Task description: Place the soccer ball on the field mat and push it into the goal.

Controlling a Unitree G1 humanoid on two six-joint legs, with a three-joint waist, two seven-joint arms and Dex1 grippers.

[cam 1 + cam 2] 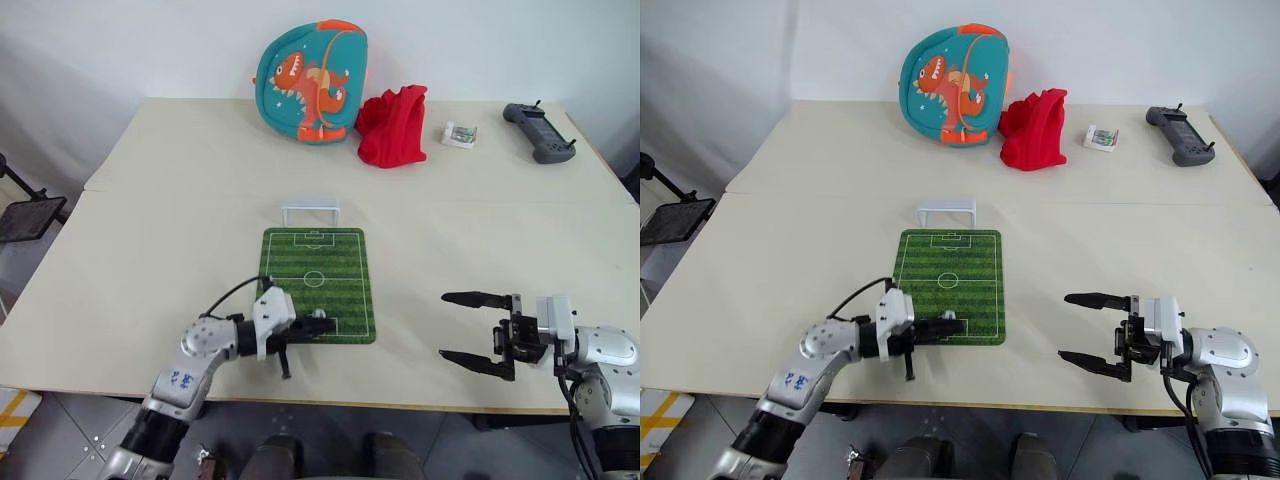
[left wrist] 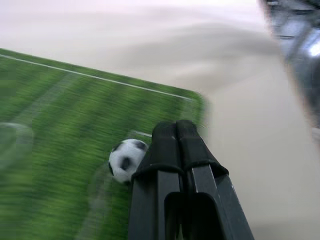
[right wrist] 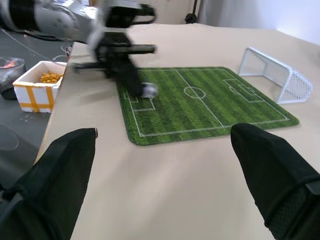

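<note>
The field mat [image 1: 317, 262] lies flat at the table's middle front. Just past its far end stands the white frame goal [image 1: 310, 212]. The tiny black-and-white soccer ball [image 2: 126, 160] rests on the mat's near end, by the near goal box. My left gripper [image 1: 325, 326] is shut with nothing in it and lies low over the mat's near edge, its fingertips right beside the ball; I cannot tell if they touch. My right gripper [image 1: 443, 325] hovers open over bare table to the right of the mat, pointing toward it.
At the table's far side are a teal dinosaur backpack [image 1: 312, 82], a red cloth [image 1: 393, 125], a small box [image 1: 460, 134] and a black controller [image 1: 538, 131]. A white bin [image 3: 39, 85] stands on the floor beyond the near edge.
</note>
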